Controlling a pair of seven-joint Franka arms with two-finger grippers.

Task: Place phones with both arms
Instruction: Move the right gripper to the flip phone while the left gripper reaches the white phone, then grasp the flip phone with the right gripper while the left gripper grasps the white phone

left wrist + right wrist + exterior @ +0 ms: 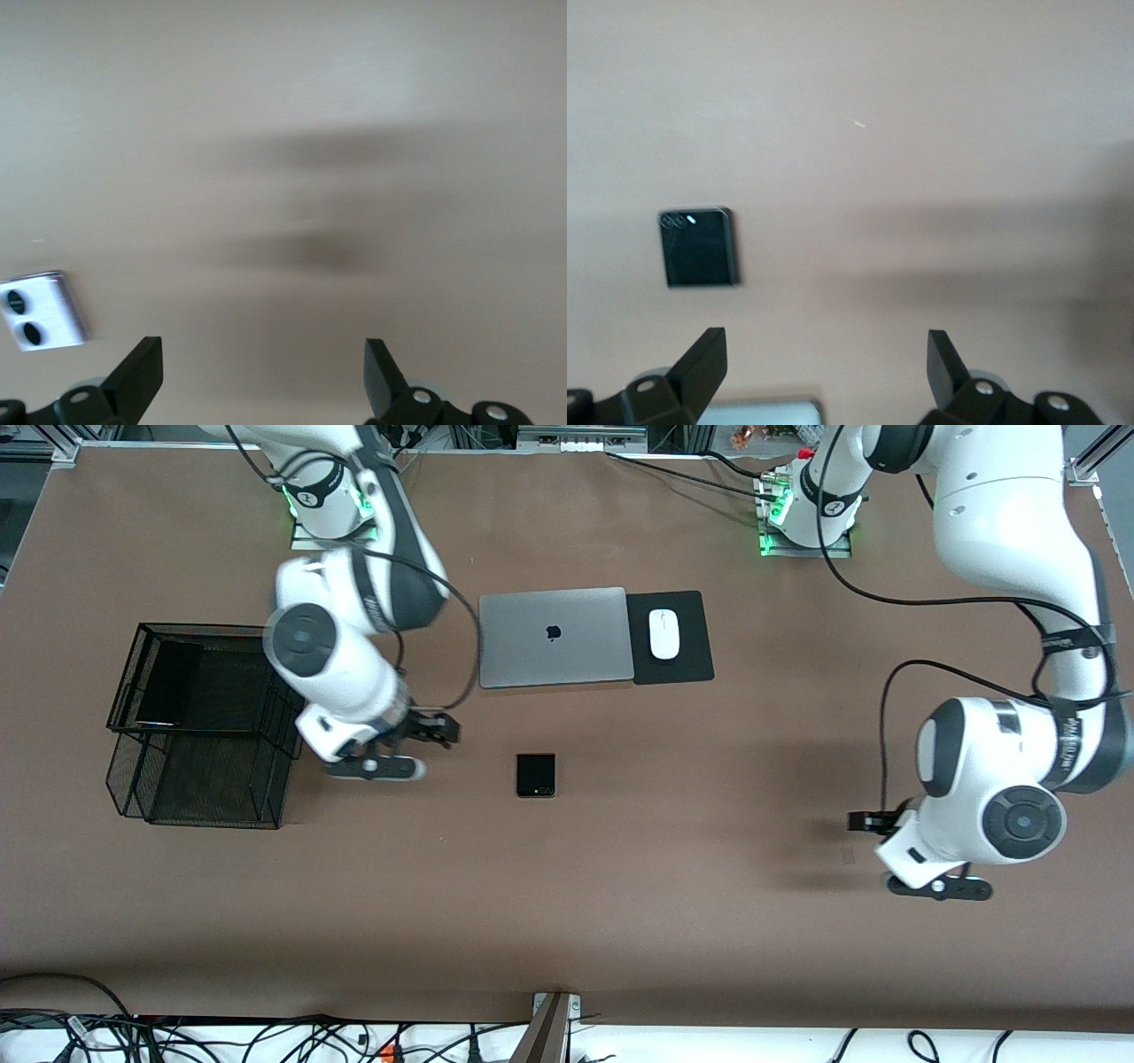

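The small squarish black phone [535, 775] lies flat on the brown table, nearer to the front camera than the laptop; it also shows in the right wrist view [698, 247]. My right gripper [447, 729] is open and empty [826, 341], high over the table between the mesh tray and this phone. The lavender-white phone with two black circles [40, 312] shows only in the left wrist view, on the table beside my open, empty left gripper [262, 345]. The left gripper [858, 821] hangs over bare table at the left arm's end. A long black slab [168, 682] lies in the tray's upper tier.
A black wire-mesh two-tier tray [204, 726] stands at the right arm's end of the table. A shut silver laptop [554, 638] lies mid-table, with a white mouse [664, 634] on a black pad [687, 664] beside it. The laptop's edge [757, 413] shows in the right wrist view.
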